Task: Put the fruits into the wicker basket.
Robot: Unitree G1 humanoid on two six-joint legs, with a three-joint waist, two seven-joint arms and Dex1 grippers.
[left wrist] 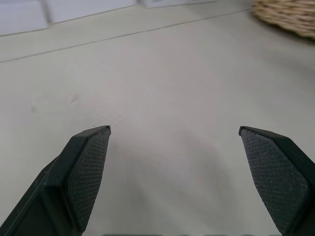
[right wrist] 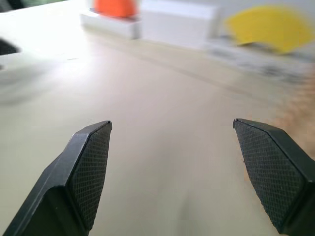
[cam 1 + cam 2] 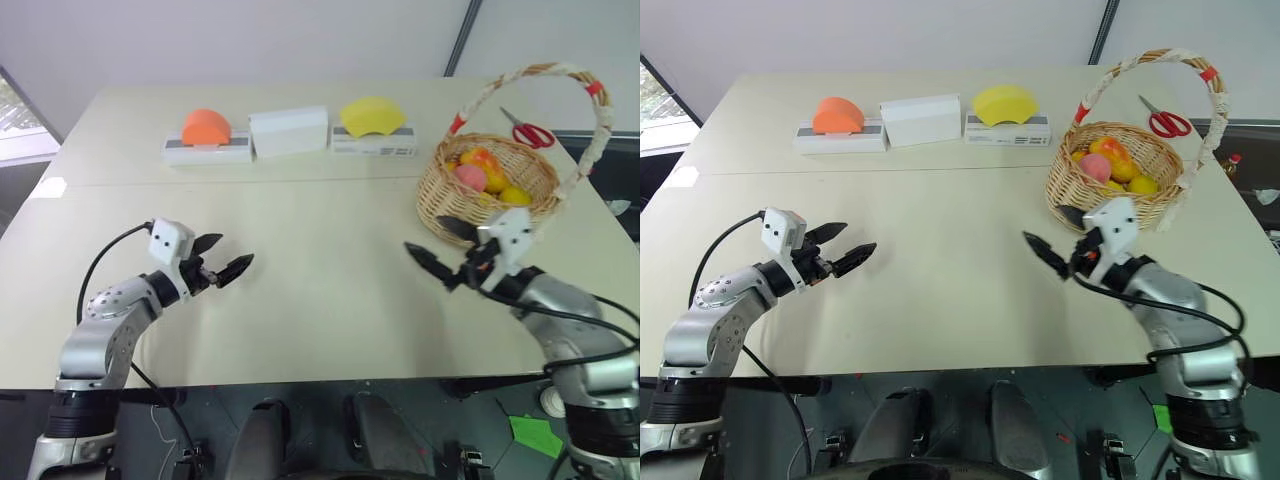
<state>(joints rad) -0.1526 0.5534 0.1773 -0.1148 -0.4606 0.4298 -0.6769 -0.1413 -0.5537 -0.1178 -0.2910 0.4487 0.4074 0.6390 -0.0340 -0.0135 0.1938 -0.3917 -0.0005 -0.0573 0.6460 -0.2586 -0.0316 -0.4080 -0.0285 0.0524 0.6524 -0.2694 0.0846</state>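
Fruits: round pink peach [image 3: 470, 176], elongated yellow-orange-red mango [image 3: 486, 166] and yellow oval lemon [image 3: 516, 195] are lying inside the round tan wicker basket [image 3: 440, 195] on the pale counter [image 3: 320, 300] | left tool [image 3: 224, 257]: hovering over bare counter, jaws gaping wide, gripping nothing | right tool [image 3: 436, 244]: hovering just beside basket, jaws spread wide, empty
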